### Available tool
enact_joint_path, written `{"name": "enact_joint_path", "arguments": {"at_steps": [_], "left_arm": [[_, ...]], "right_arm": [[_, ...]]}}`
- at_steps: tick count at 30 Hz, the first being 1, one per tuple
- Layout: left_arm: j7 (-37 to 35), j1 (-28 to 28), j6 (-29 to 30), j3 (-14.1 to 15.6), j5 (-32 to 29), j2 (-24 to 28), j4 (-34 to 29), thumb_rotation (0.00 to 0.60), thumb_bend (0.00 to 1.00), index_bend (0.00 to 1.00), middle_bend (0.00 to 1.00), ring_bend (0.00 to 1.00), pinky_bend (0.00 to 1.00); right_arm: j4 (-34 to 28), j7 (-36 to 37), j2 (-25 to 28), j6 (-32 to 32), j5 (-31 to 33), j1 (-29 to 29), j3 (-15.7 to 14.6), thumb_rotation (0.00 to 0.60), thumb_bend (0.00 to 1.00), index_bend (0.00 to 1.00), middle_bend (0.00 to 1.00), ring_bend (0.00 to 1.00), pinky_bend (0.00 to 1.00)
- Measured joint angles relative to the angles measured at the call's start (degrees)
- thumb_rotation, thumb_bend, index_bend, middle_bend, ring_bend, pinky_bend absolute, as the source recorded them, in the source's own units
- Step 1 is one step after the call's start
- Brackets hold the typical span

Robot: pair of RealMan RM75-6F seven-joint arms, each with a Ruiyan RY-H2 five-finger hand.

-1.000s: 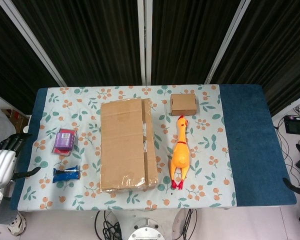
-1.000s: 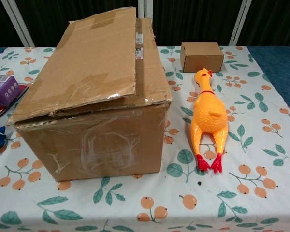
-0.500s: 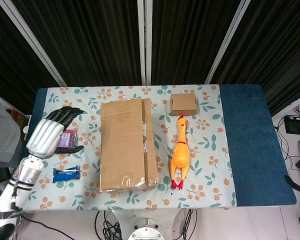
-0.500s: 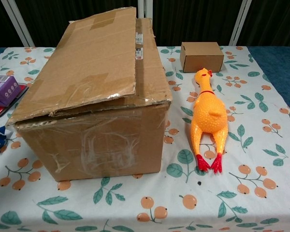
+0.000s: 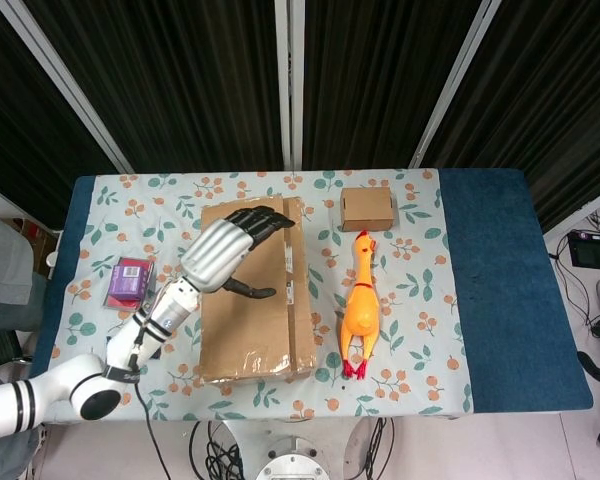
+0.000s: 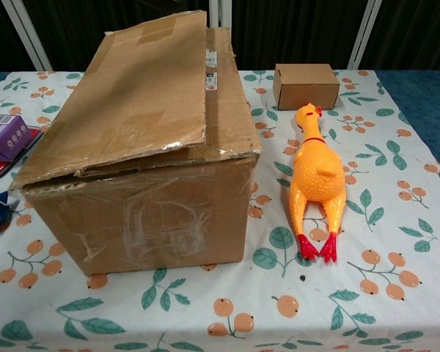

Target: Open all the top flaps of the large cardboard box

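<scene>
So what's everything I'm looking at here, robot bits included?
Big box: one, brown cardboard, table centre, top flaps down.
Small box: one, brown, behind the chicken.
Chicken: one, orange rubber with red feet, right of the big box.
Purple pack: one, left of the big box.
Blue packet: one, nearer the front than the purple pack.
Tablecloth: one, white with a fruit-and-leaf print, over a blue table.
Left hand: one, silver and black, over the big box, holding nothing.

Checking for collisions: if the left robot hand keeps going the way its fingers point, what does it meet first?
Probably the small cardboard box, past the large cardboard box that the left robot hand hangs over; height is unclear.
</scene>
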Motion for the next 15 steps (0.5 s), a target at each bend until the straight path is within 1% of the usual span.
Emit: {"name": "enact_joint_path", "arguments": {"at_steps": [2, 4, 6, 8, 9, 11, 15], "left_arm": [[-2.29, -1.4, -1.14, -0.24, 0.07, -1.28, 1.78, 0.428, 0.0, 0.2, 0.22, 0.14, 0.22], [-4.81, -2.49, -2.13, -0.3, 0.54, -2.14, 2.86, 0.377, 0.0, 0.24, 0.24, 0.14, 0.22], [-8.1, -3.74, -3.07, -0.21, 1.7, -3.11, 4.54, 0.298, 0.0, 0.29, 0.27, 0.14, 0.22], [-11.52, -4.91, -3.81, 0.21, 3.81, -3.94, 6.36, 0.234, 0.0, 0.31, 0.29, 0.14, 0.21], [-12.96, -5.38, -4.07, 0.48, 4.83, -4.21, 7.12, 0.213, 0.0, 0.32, 0.3, 0.14, 0.21], [-16.06, -6.36, -4.48, 1.3, 7.2, -4.82, 8.82, 0.188, 0.0, 0.32, 0.32, 0.13, 0.2], [-19.34, -7.86, -4.6, 3.58, 10.54, -6.02, 11.5, 0.18, 0.0, 0.32, 0.33, 0.13, 0.2]], "right_arm": [[-0.03, 0.1, 0.03, -0.01, -0.12, 0.01, -0.02, 0.6, 0.07, 0.0, 0.0, 0.0, 0.0], [-0.05, 0.31, 0.06, -0.01, -0.29, 0.04, -0.05, 0.6, 0.07, 0.0, 0.0, 0.0, 0.0], [-0.04, 0.67, 0.1, 0.1, -0.53, 0.05, -0.07, 0.6, 0.07, 0.0, 0.0, 0.0, 0.0], [0.04, 1.04, 0.09, 0.29, -0.71, 0.07, -0.02, 0.6, 0.06, 0.0, 0.0, 0.0, 0.0], [0.11, 1.23, 0.08, 0.37, -0.74, 0.08, 0.03, 0.6, 0.06, 0.0, 0.0, 0.0, 0.0], [0.29, 1.72, 0.01, 0.6, -0.8, 0.1, 0.18, 0.6, 0.06, 0.0, 0.0, 0.0, 0.0], [0.75, 2.11, -0.29, 0.76, -1.01, 0.22, 0.31, 0.6, 0.06, 0.0, 0.0, 0.0, 0.0]]}}
